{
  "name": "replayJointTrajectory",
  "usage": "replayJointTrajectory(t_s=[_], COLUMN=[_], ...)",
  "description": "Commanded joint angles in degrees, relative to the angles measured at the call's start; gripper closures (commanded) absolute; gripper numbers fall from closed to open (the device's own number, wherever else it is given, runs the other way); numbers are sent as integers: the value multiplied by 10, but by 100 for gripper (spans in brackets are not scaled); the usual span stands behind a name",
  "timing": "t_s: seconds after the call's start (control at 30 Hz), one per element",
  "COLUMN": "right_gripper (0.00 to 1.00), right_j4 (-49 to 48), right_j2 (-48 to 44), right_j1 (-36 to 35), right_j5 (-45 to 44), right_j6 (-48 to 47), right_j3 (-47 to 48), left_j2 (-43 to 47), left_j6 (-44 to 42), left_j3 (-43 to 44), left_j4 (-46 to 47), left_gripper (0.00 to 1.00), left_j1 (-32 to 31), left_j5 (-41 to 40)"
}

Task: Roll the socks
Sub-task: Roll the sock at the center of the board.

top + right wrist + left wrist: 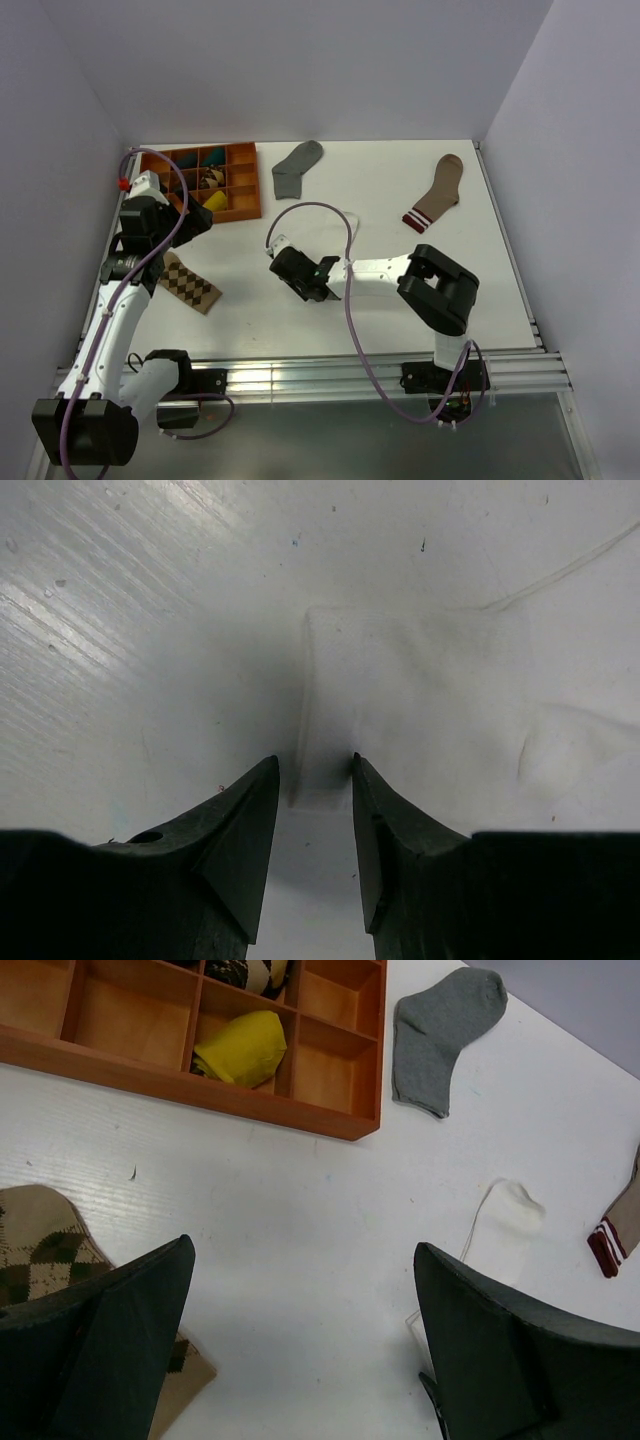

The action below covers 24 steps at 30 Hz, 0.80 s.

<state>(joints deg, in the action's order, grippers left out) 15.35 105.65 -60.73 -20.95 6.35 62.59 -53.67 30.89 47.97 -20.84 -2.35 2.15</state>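
Observation:
A white sock (420,700) lies flat on the white table, and its pale toe (512,1212) shows in the left wrist view. My right gripper (315,765) is low over it, jaws partly apart, with one corner of the sock's edge in the gap between the fingertips. From above, the right gripper (284,256) sits at the table's middle. A grey sock (297,167) (440,1035) lies flat at the back, beside the tray. My left gripper (300,1340) (193,224) hangs wide open above bare table with nothing between its fingers.
An orange compartment tray (245,205) (200,1090) stands at the back left and holds a yellow roll (240,1048) and other rolls. A tan diamond-patterned sock (190,283) (40,1250) lies at the left. A brown sock with a striped cuff (438,190) (620,1225) lies at the back right.

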Motion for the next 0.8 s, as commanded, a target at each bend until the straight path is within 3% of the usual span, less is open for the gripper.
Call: replayJointTrajectory(t_s=[0.0, 0.1, 0.33, 0.5, 0.6, 0.77], right_gripper=[57, 59, 84, 94, 100, 100], right_j4=[36, 42, 42, 28, 12, -44], right_j2=[30, 40, 51, 48, 41, 11], right_j1=[-10, -12, -15, -14, -5, 36], right_j5=[-5, -10, 2, 30, 72, 203], right_j6=[14, 18, 26, 29, 37, 63], right_j3=[10, 17, 16, 14, 10, -25], left_j2=[-8, -10, -13, -13, -6, 6], left_j6=[0, 0, 2, 25, 52, 108], left_j3=[-2, -2, -4, -18, -37, -76], left_j4=[10, 9, 12, 20, 30, 70], left_gripper=[3, 3, 3, 3, 3, 5], left_j1=[-1, -1, -1, -2, -14, -63], left_j5=[7, 7, 16, 48, 63, 54])
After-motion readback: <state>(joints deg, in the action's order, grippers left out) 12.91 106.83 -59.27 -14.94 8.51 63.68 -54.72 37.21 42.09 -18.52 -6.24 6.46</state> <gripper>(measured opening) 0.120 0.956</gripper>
